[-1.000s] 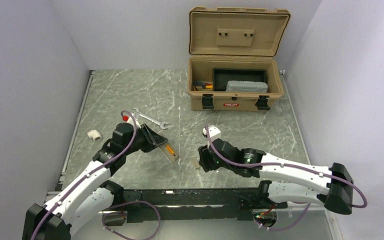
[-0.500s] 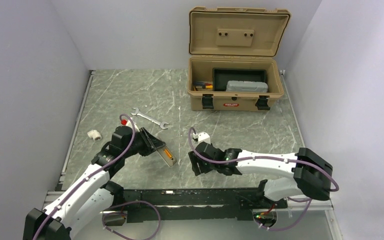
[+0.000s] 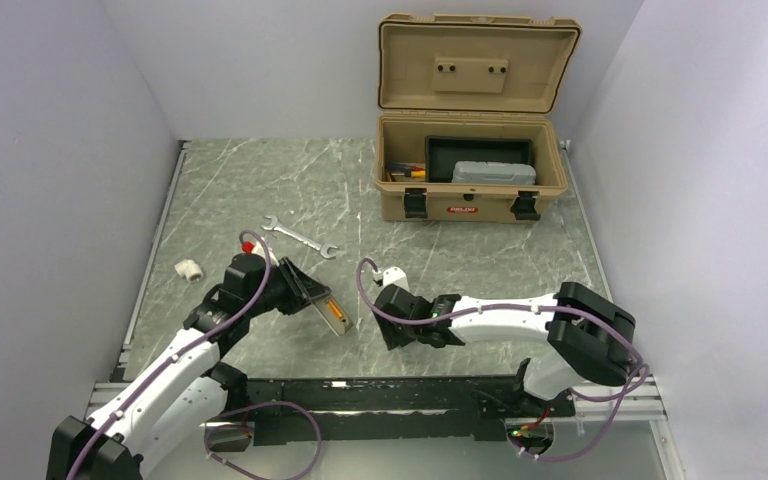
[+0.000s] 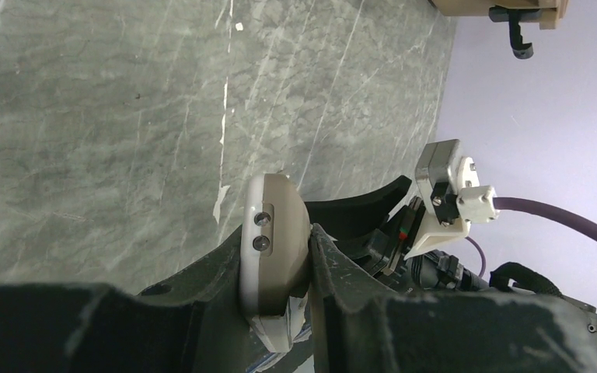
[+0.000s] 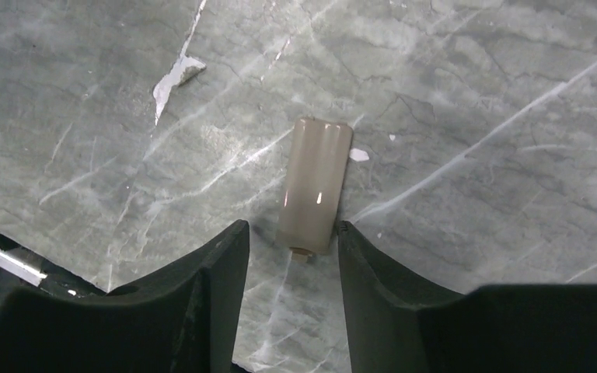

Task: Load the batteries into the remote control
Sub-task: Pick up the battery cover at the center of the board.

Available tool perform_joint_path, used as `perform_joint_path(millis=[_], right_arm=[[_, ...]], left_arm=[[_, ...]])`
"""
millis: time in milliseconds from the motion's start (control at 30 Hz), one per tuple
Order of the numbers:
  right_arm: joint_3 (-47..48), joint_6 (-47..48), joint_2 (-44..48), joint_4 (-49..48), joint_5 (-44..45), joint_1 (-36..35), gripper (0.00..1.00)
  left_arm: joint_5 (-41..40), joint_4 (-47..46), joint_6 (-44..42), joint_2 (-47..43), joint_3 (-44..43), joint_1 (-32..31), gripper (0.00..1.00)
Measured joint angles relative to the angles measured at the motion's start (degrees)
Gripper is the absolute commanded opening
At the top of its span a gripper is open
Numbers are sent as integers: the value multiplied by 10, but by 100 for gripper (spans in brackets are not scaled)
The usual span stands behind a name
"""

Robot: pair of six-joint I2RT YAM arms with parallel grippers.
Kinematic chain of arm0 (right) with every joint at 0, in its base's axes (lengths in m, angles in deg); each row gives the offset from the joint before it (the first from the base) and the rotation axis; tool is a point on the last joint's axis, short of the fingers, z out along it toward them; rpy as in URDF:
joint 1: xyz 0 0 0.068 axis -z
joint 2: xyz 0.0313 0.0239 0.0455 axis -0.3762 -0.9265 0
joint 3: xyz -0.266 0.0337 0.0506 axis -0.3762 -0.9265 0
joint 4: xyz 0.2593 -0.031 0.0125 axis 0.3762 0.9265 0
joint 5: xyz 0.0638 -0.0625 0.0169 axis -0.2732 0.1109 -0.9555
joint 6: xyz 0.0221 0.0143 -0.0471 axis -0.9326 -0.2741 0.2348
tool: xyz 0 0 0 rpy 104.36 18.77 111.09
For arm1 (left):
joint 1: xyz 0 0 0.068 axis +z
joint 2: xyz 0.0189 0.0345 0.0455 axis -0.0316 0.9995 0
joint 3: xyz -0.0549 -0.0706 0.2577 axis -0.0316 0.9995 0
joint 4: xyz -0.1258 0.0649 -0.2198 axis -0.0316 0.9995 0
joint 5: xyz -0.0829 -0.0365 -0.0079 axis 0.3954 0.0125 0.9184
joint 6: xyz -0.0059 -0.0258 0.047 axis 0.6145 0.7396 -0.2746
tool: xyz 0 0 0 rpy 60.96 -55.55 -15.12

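Grey-tan back up, the remote (image 3: 326,307) sits near the front middle of the table (image 3: 260,190), clamped in the left gripper (image 4: 280,272). From above, its long axis runs on a slant from upper left, where the jaws grip it, to lower right, with the free end pointing toward the right gripper (image 5: 291,233). An orange battery (image 3: 335,314) lies lengthwise in the open bay; whether there is a second one I cannot tell. In the left wrist view the remote's rounded end sticks out past the fingers (image 4: 334,272), which press on both of its long sides at a narrow gap.

The left arm climbs from its base at the near left corner, bends at the elbow and reaches right. The right arm folds back at its base, then stretches low and leftward along the near edge, wrist tipped down at the table just right of the remote's free end. Its jaws stand apart and grip nothing. They straddle the near end of a small tan piece (image 5: 315,183) that lies flat on the marble.

Farther back are a wrench (image 3: 300,237), a white fitting (image 3: 189,269) and an open toolbox (image 3: 473,205).
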Motion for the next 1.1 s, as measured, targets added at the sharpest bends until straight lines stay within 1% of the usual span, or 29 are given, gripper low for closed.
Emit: perform_joint_path(millis=[233, 567, 800, 1100], right_arm=[[17, 11, -17, 10, 6, -4, 41], [19, 2, -20, 25, 38, -14, 35], [39, 2, -38, 46, 61, -24, 30], [40, -7, -34, 55, 69, -26, 25]], left_arm=[[0, 0, 2, 0, 5, 3, 0], [0, -4, 2, 1, 9, 5, 0], [0, -3, 2, 2, 11, 5, 0], [-2, 1, 3, 6, 11, 6, 0]])
